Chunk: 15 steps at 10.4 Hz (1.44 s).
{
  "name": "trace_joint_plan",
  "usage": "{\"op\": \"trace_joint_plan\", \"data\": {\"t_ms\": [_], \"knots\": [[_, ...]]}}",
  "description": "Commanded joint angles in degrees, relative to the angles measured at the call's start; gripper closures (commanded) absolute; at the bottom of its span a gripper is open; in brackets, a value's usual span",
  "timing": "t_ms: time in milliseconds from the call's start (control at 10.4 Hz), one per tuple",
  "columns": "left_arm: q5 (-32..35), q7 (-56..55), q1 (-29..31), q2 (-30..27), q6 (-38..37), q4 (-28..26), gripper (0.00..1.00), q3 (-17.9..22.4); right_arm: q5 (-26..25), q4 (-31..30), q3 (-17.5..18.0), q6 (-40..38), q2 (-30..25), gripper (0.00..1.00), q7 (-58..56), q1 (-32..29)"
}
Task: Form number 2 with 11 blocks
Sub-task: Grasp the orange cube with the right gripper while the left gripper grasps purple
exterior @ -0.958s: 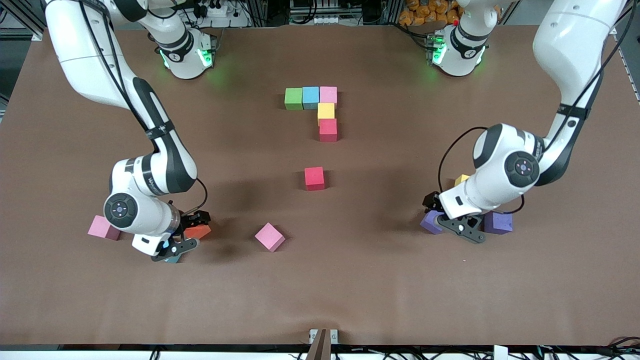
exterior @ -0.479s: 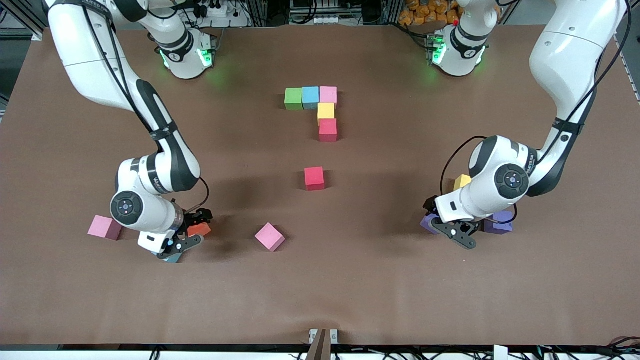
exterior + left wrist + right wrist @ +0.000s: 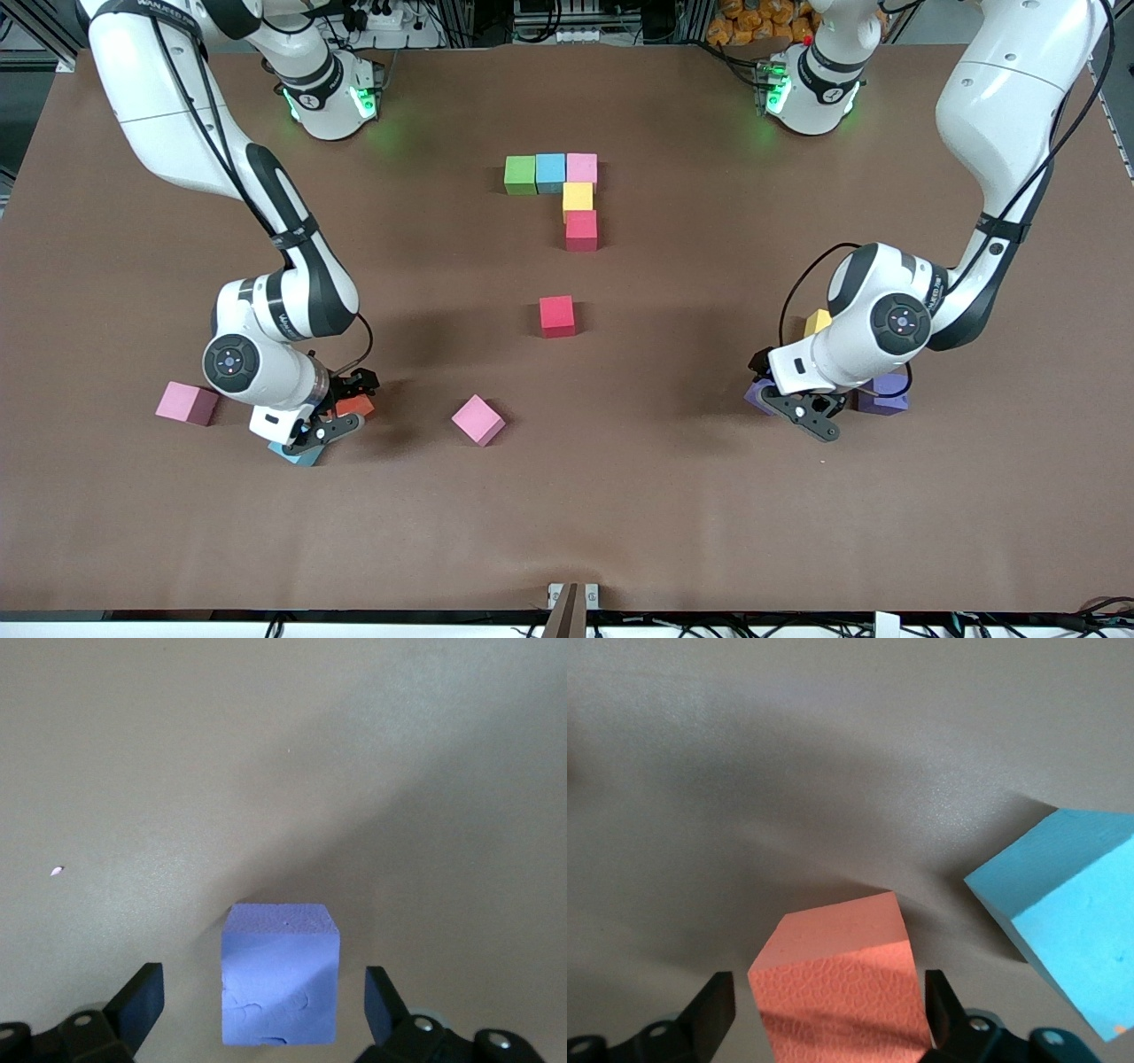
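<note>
Since the earlier frame we see both arms drop lower over their blocks and shift slightly; the loose blocks have not moved. Right gripper sits around the orange block, fingers just off each side, not yet clamped; they look to be closing. A light blue block lies just beside it, nearer the front camera. Left gripper straddles a purple block, jaws fully spread with clear gaps on both sides in the left wrist view.

The 2 is partly built: green, blue, pink in a row, then yellow and red below the pink. Loose: a red block, a tilted pink block, another pink block at the right arm's end, a second purple block and a yellow block by the left arm.

Risks, as we judge them:
- Orange block sits skewed to the fingers; closing may twist it or pinch a corner
- The neighbouring blue block could be nudged by a finger
- Both arms carrying to the 2 at once could crowd each other

Writing: lettering on the right forearm, too small to read with confidence
</note>
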Motion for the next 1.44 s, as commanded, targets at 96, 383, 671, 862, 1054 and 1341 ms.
{"op": "trace_joint_plan", "data": {"t_ms": [96,383,671,862,1054,1341], "knots": [[3.00,0.36,-0.05,0.29,-0.56,-1.09,0.00,0.17,-0.45,-0.70,0.26,0.62,-0.44,0.51,-0.82,-0.44],[3.00,0.18,-0.31,0.82,-0.56,-1.18,0.00,0.08,-0.45,-0.70,0.26,0.62,-0.70,0.59,-0.82,-0.53],[3.61,0.18,-0.40,1.61,-0.48,-1.18,0.00,0.17,-0.45,-0.70,0.18,0.18,-1.67,0.62,-0.82,-0.09],[6.42,-0.43,-0.31,2.49,-0.13,-1.01,0.00,0.17,-0.62,-1.74,0.18,0.01,-4.55,0.63,-0.82,0.96],[6.86,-2.36,-0.66,2.93,-0.04,-1.01,0.00,0.17,-2.72,-4.03,0.18,-0.08,-8.77,0.63,-0.82,2.89],[6.86,-2.71,-0.66,3.46,-0.04,-0.65,0.43,0.17,-3.08,-6.40,0.18,-0.34,-14.05,0.63,-4.67,8.33]]}}
